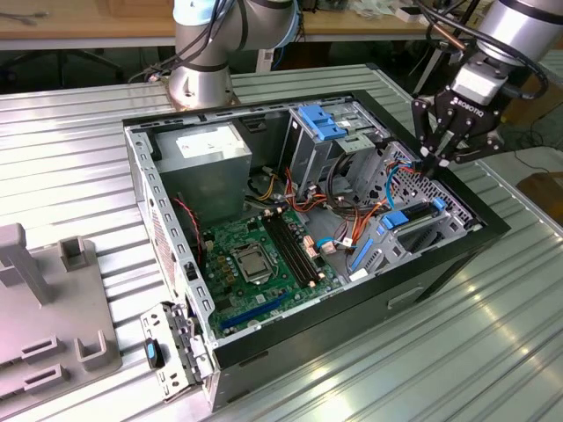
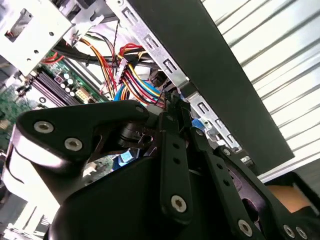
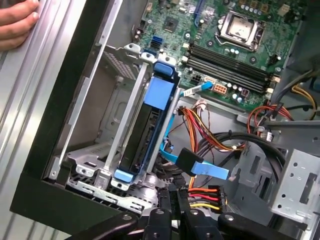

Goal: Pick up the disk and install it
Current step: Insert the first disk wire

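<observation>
A ribbed silver metal table (image 1: 422, 352) carried 1 open black desktop computer case (image 1: 440, 264) lying on its side. The silver and blue robot arm (image 1: 519, 26) reached in from the exterior view's right. A grey plastic fixture with upright blocks (image 1: 44, 308) stood on the table at the exterior view's left, well apart from the case.

Inside the case lay a green motherboard (image 1: 255, 255), with a grey boxy power supply (image 1: 207, 154) beside it. A perforated metal drive cage (image 3: 100, 125) sat against the case wall nearest the arm.

The disk (image 3: 157, 100), a dark flat drive framed by a bright blue plastic carrier, stood on edge in that cage between 2 metal rails. In the exterior view its blue ends (image 1: 406, 220) showed in the cage.

The black gripper (image 1: 433, 158) hung just above the end of the cage with its 2 fingers (image 3: 172, 210) drawn together, and a cable plug could be seen between them.

A person's hand (image 3: 15, 22) rested on the table beside the case.

A flat blue data cable (image 3: 200, 167) ran near the disk, just beside the fingertips.
</observation>
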Controlling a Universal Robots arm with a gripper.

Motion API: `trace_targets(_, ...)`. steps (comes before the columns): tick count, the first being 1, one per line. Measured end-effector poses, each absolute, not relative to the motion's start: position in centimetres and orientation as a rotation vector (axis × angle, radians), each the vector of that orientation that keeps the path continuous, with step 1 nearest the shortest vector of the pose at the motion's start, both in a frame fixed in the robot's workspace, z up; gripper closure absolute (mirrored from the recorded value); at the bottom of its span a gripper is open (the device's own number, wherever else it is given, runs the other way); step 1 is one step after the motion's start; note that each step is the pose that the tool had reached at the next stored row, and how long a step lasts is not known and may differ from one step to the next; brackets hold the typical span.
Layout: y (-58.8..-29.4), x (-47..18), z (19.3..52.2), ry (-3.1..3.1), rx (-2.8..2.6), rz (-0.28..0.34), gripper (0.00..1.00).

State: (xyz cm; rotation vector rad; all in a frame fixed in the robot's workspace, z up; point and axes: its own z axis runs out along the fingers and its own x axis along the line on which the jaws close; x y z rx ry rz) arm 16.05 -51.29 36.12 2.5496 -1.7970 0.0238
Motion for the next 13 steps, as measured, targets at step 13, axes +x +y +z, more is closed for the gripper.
trace_targets(13,-51.31,15.16,35.68,-1.975,2.413,0.023,0.83)
